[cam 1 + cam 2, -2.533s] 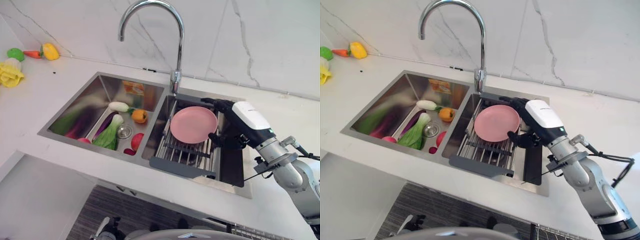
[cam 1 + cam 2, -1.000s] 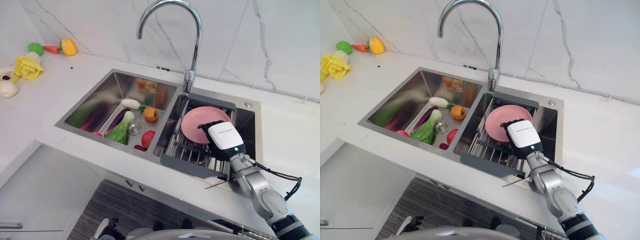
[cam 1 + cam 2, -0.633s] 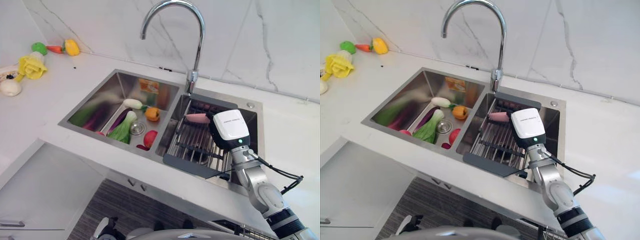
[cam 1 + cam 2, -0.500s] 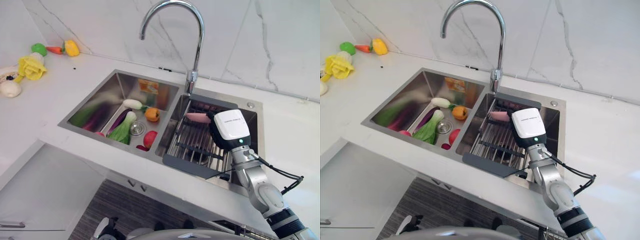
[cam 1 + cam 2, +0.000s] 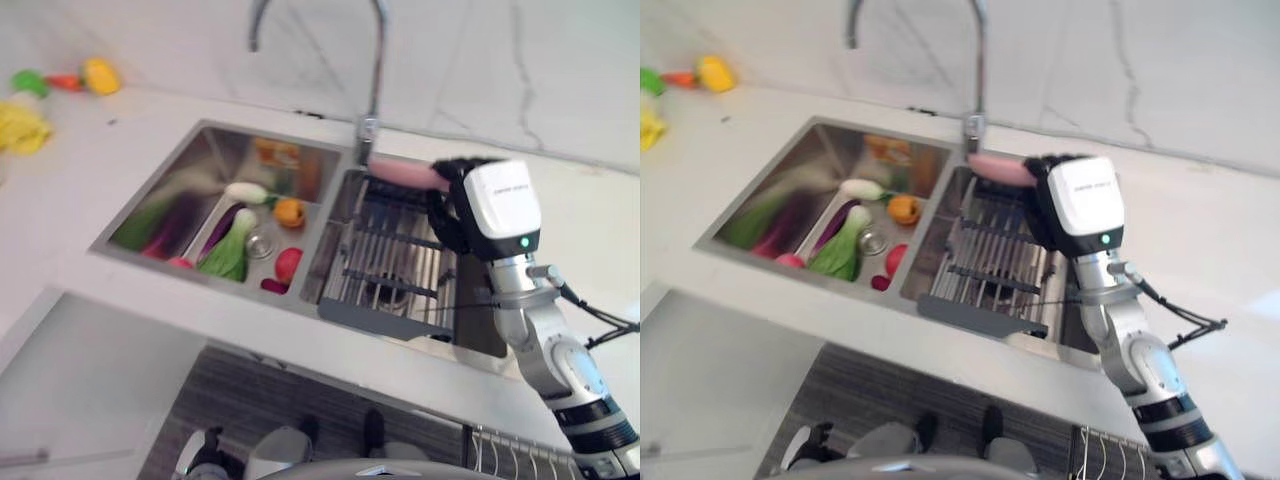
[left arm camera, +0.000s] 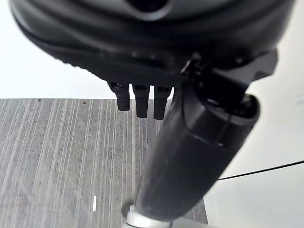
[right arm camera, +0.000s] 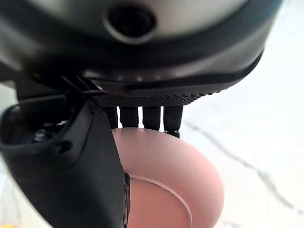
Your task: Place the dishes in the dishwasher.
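1. Your right robot hand [image 5: 455,205] is gripping the pink plate [image 5: 400,172], with fingers [image 7: 142,116] curled over its rim and the thumb [image 7: 90,171] pressing the near face.
2. The plate is hanging edge-on above the far end of the drying rack [image 5: 395,265], at about 12 o'clock of the right basin.
3. The rack is sitting in the right basin of the sink [image 5: 200,150], just below the tap [image 5: 370,110].
4. Toy vegetables [image 5: 235,245] are lying in the left basin, at 9 o'clock of the rack.
5. More toy food [image 5: 60,85] is resting on the worktop [image 5: 90,200] at 10 o'clock.
6. Your left robot hand [image 6: 142,102] is hanging over grey flooring [image 6: 57,161], fingers relaxed and holding nothing.
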Tool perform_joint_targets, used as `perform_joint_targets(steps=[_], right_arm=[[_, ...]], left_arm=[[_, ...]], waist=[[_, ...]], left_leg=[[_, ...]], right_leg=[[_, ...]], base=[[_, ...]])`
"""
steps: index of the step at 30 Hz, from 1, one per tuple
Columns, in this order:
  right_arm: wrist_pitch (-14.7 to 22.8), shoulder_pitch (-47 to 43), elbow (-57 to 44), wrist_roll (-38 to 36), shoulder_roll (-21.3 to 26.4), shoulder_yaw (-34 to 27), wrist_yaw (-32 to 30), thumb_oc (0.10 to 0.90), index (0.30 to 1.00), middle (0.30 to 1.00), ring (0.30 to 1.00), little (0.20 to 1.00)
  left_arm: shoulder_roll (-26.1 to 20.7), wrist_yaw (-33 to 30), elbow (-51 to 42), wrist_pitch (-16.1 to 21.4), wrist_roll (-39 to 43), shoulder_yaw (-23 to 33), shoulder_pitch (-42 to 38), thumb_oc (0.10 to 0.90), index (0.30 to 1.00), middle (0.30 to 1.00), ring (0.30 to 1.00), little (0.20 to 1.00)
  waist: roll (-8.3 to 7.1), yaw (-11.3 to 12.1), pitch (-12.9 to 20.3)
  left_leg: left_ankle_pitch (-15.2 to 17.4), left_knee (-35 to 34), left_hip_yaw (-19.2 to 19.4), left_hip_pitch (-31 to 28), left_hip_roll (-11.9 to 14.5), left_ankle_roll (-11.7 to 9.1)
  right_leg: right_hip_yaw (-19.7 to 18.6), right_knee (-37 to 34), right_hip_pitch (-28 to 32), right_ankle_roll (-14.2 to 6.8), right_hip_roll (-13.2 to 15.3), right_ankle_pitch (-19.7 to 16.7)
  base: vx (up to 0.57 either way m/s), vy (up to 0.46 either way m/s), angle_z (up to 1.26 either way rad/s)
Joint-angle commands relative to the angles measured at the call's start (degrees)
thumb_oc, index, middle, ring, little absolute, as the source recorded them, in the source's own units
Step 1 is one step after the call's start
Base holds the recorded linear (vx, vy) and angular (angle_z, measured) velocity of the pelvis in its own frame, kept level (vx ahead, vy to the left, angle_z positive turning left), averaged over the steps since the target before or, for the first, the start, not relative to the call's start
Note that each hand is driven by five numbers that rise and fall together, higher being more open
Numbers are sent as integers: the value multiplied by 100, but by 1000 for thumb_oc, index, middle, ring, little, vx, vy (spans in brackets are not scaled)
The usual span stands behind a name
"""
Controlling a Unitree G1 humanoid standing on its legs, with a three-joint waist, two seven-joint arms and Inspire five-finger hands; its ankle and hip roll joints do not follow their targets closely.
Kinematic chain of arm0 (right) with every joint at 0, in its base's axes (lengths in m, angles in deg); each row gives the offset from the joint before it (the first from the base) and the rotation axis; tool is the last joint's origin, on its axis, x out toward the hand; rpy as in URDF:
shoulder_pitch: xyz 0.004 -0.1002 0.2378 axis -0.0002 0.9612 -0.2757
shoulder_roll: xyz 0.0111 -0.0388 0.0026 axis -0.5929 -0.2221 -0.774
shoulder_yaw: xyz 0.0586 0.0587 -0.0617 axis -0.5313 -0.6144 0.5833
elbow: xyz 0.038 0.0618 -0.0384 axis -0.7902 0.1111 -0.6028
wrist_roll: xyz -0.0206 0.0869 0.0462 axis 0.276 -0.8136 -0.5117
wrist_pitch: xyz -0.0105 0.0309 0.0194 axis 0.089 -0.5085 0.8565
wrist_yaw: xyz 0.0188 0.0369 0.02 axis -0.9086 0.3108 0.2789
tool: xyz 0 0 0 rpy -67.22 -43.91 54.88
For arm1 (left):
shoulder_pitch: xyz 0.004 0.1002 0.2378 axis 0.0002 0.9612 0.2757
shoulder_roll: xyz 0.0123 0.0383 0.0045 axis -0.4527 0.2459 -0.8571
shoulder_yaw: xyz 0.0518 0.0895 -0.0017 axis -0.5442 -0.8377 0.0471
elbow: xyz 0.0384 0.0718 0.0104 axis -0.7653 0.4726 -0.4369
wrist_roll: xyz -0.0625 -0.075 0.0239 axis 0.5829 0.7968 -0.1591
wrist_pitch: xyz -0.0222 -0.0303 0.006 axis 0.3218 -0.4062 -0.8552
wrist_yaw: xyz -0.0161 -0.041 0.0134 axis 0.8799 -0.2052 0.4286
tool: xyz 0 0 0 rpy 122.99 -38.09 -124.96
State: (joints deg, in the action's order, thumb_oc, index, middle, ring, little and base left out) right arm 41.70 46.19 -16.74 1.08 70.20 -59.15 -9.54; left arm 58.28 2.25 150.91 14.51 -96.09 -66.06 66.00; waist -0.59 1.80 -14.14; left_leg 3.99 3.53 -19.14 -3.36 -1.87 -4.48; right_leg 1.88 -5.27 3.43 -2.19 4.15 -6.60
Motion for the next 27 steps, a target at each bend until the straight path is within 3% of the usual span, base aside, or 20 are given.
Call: perform_joint_targets(steps=[1, 3, 5, 6, 9, 10, 12, 13, 15, 16, 18, 19, 22, 27], right_arm=[[-37, -428, -899, -291, 251, -871, -541, 400, 300, 300, 300, 300], [-75, -276, -1106, -310, 136, -1204, -602, 400, 300, 300, 300, 300], [-124, -238, -1162, -284, 68, -1300, -621, 400, 300, 300, 300, 300], [-126, -280, -1140, -164, 167, -1354, -674, 400, 300, 300, 300, 300], [-121, -195, -1106, -161, 247, -1416, -656, 400, 300, 300, 300, 300], [-169, 42, -1106, -70, 397, -1665, -688, 400, 300, 300, 300, 300], [-207, 297, -1227, 62, 439, -1977, -701, 400, 300, 300, 300, 300], [-208, 312, -1246, 64, 435, -1994, -692, 400, 300, 300, 300, 300], [-229, 571, -1403, 122, 243, -2315, -722, 400, 300, 300, 300, 300], [-229, 571, -1403, 122, 243, -2315, -722, 400, 300, 300, 300, 300], [-105, 946, -1471, -110, -6, -2338, -660, 400, 300, 300, 300, 300], [1, 1058, -1433, -306, -31, -2301, -584, 400, 300, 300, 300, 300], [66, 1325, -1215, -677, -94, -2191, -351, 400, 300, 300, 300, 300], [-89, 1682, -877, -323, 6, -2218, -281, 400, 300, 300, 300, 300]], left_arm=[[54, -73, 60, 192, -173, -214, -317, 800, 900, 900, 900, 900], [-53, 100, 43, 185, -398, -303, -400, 800, 900, 900, 900, 900], [-84, 175, 60, 169, -476, -297, -389, 800, 900, 900, 900, 900], [-156, 260, 163, 142, -677, -184, -254, 800, 900, 900, 900, 900], [-177, 283, 149, 130, -689, -104, -193, 800, 900, 900, 900, 900], [-182, 319, 188, 112, -608, 37, -153, 800, 900, 900, 900, 900], [-181, 375, 185, 122, -648, 87, -162, 800, 900, 900, 900, 900], [-182, 376, 183, 121, -649, 81, -165, 800, 900, 900, 900, 900], [-122, 385, 257, 152, -560, 305, -80, 800, 900, 900, 900, 900], [-122, 385, 257, 152, -560, 305, -80, 800, 900, 900, 900, 900], [3, 322, 392, 146, -349, 582, 45, 800, 900, 900, 900, 900], [49, 285, 405, 148, -307, 644, 91, 800, 900, 900, 900, 900], [73, 230, 381, 130, -196, 747, 104, 800, 900, 900, 900, 900], [158, 241, 119, 176, -326, 429, -30, 800, 900, 900, 900, 900]], waist=[[-145, -171, 474], [-226, -336, 370], [-239, -308, 312], [-133, -147, 139], [-116, -170, 111], [-69, -230, 64], [-3, -239, 96], [-7, -217, 98], [-100, -92, 320], [-100, -92, 320], [-180, -123, 477], [-155, -121, 515], [-123, -110, 539], [-20, -146, 416]], left_leg=[[48, -375, 584, -367, 116, 186], [-90, -853, 1147, -457, 15, 343], [-53, -853, 1409, -452, 18, 388], [33, -853, 2240, -603, 202, 365], [-52, -853, 2366, -573, 187, 388], [-111, -853, 2622, -553, 238, 443], [-118, -853, 2688, -485, 272, 511], [-149, -853, 2707, -467, 269, 510], [-96, -853, 2924, -362, 178, 494], [-96, -853, 2924, -362, 178, 494], [-142, -853, 3046, -338, 168, 419], [-152, -853, 3090, -323, 221, 378], [-221, -853, 3062, -280, 310, 317], [-405, -853, 2826, -225, 577, 75]], right_leg=[[-234, 122, -315, -854, 780, -80], [-617, 266, -849, -1087, 834, -330], [-512, 373, -1084, -1113, 825, -363], [1010, 751, -1262, -1115, 1022, -259], [1180, 988, -1218, -1052, 1102, -162], [807, 1598, -1045, -974, 986, 158], [295, 2181, -896, -927, 863, 544], [277, 2180, -924, -918, 860, 513], [319, 1543, -326, -933, 947, 735], [319, 1543, -326, -933, 947, 735], [157, 216, -64, -938, 760, 432], [142, 43, -19, -953, 690, 375], [139, 27, 38, -912, 588, 427], [614, 27, 212, -781, 461, 520]], base=[[-153, 437, -52], [-284, 401, -106], [-226, 189, -177], [-179, 143, -200], [-170, 124, -189], [-181, 106, -155], [-172, 106, -66], [-130, 20, -51], [-52, -40, -58], [15, -100, -59], [35, -170, -79], [48, -168, -71], [21, -136, -14], [-4, -144, 23]])
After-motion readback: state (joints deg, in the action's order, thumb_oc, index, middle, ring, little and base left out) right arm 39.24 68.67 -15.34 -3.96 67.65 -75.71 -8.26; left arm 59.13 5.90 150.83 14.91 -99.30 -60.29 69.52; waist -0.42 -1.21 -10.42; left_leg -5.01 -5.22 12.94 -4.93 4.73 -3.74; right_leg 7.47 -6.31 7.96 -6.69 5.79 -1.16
